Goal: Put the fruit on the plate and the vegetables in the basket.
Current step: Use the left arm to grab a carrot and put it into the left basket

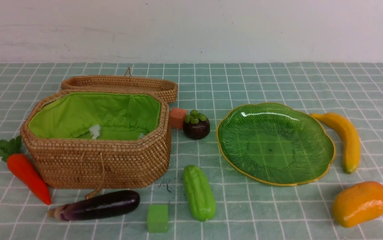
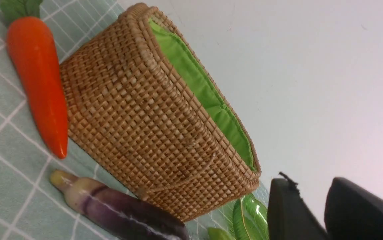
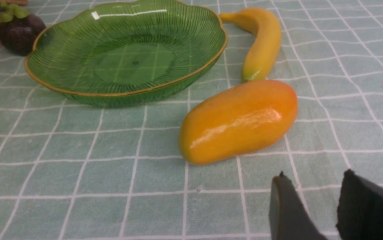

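The open wicker basket (image 1: 98, 160) with green lining stands left of centre and holds no vegetables. Around it on the cloth lie the carrot (image 1: 28, 173), the eggplant (image 1: 98, 205) and the bumpy gourd (image 1: 198, 192). The green plate (image 1: 274, 180) to the right has nothing on it. The mangosteen (image 1: 196, 125) stands on its left, the banana (image 1: 344, 140) and mango (image 1: 359, 203) lie on its right. My left gripper (image 2: 311, 181) is open and holds nothing, near the basket (image 2: 151, 123), carrot (image 2: 41, 83) and eggplant (image 2: 121, 210). My right gripper (image 3: 314, 176) is open and holds nothing, just short of the mango (image 3: 239, 120).
An orange cube (image 1: 178, 117) sits between basket and mangosteen. A green cube (image 1: 157, 218) lies near the front edge between eggplant and gourd. The woven lid (image 1: 121, 85) rests behind the basket. A white wall bounds the checked tablecloth at the back.
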Robot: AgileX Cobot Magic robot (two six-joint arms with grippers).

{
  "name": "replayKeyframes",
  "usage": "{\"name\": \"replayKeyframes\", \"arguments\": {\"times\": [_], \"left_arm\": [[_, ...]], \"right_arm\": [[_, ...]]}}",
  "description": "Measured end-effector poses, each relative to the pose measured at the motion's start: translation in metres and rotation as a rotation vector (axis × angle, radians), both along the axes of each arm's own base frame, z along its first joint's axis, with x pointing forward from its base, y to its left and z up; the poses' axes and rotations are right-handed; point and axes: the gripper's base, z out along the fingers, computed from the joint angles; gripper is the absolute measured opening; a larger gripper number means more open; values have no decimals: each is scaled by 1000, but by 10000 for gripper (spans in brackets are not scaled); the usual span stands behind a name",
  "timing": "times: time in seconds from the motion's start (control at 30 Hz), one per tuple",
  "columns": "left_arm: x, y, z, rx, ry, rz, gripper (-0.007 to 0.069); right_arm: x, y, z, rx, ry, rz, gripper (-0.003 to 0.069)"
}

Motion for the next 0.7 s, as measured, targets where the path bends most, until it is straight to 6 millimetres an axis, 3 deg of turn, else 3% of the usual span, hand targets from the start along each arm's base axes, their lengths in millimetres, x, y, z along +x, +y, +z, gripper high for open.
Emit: {"name": "replayKeyframes", "arguments": {"times": [0.1, 0.13, 0.27, 0.3, 0.37, 0.5, 0.57, 0.7], "left_arm": [[-3, -3, 15, 34, 8, -30, 77], [-3, -6, 30, 100, 56, -68, 2], [3, -11, 50, 229, 207, -142, -13], [7, -13, 55, 293, 314, -184, -13], [17, -14, 62, 372, 459, -226, -13], [34, -11, 68, 468, 605, -239, -13], [44, -10, 69, 497, 645, -237, -13], [60, -10, 69, 507, 694, -242, -13]], "right_arm": [[0, 0, 0, -4, -2, 0, 240], [1, 0, 1, 14, -18, -4, 240], [2, 3, 5, 215, -68, -26, 240], [3, 4, 10, 381, -117, -43, 240], [4, 4, 18, 537, -190, -59, 240], [4, 3, 29, 705, -254, -69, 217], [0, 7, 41, 718, -202, -32, 186], [-10, 19, 95, 525, -35, 165, 87]]}}
